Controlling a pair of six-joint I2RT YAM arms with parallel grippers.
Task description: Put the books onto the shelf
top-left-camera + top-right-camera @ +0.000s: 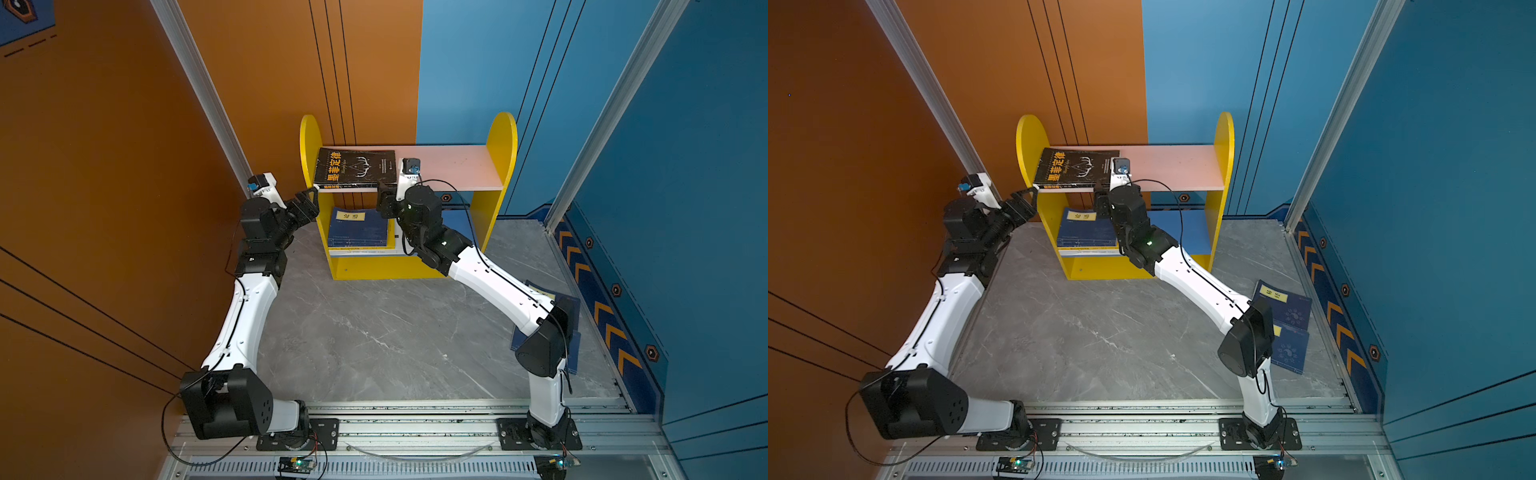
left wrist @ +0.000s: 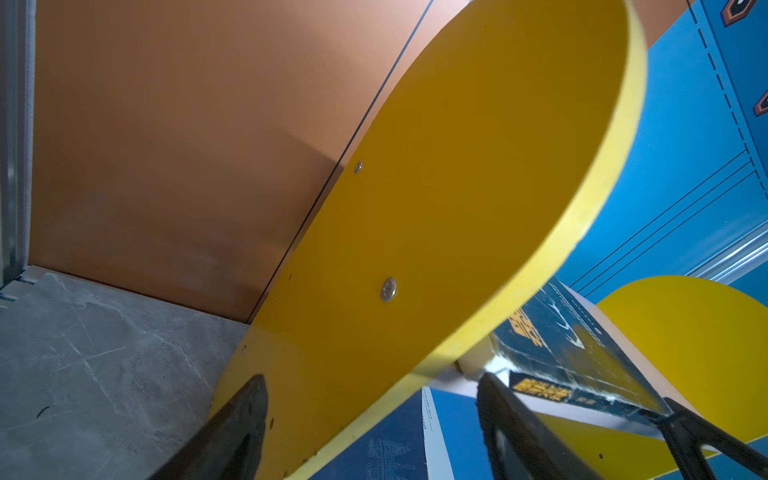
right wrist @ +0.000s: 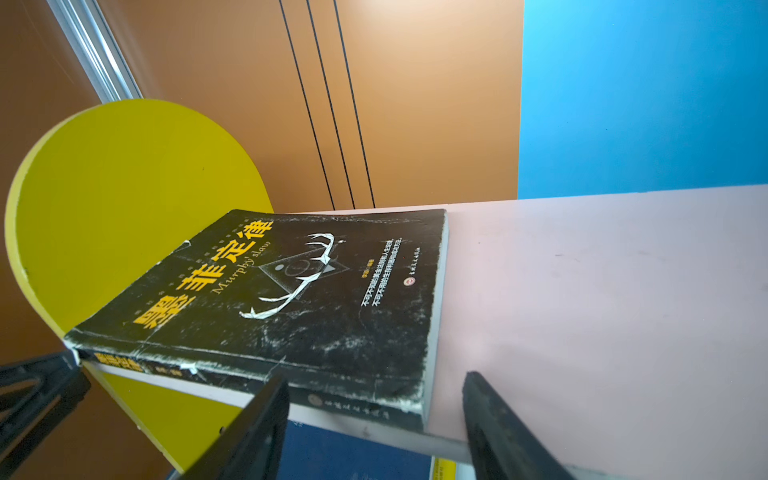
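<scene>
The black book [image 3: 316, 299] lay flat, cover up, at the left end of the pink upper board [image 1: 457, 166] of the shelf [image 1: 503, 137] in both top views, just beside the left side panel [image 2: 457, 187]. The right gripper [image 3: 374, 384] stood at the board's front edge. Its two fingers were spread wide, with the book's near right corner between them and nothing clamped. The left gripper [image 2: 370, 382], at middle left in both top views, was spread wide too, its fingers straddling the front edge of that yellow panel. The book's near left corner lay just beside one finger. There was one black book on the upper board. One stack sat on the blue lower board [image 1: 1187, 232], with the top navy book [image 1: 357, 230] uppermost; how many it held was unclear. Two more lay on the grey table [image 1: 395, 332] at the right of a top view, the far navy book [image 1: 1285, 307] and the near navy book [image 1: 1289, 351]. The black book's long axis ran left to right along the board, spine facing the front edge and title end toward the left panel.
</scene>
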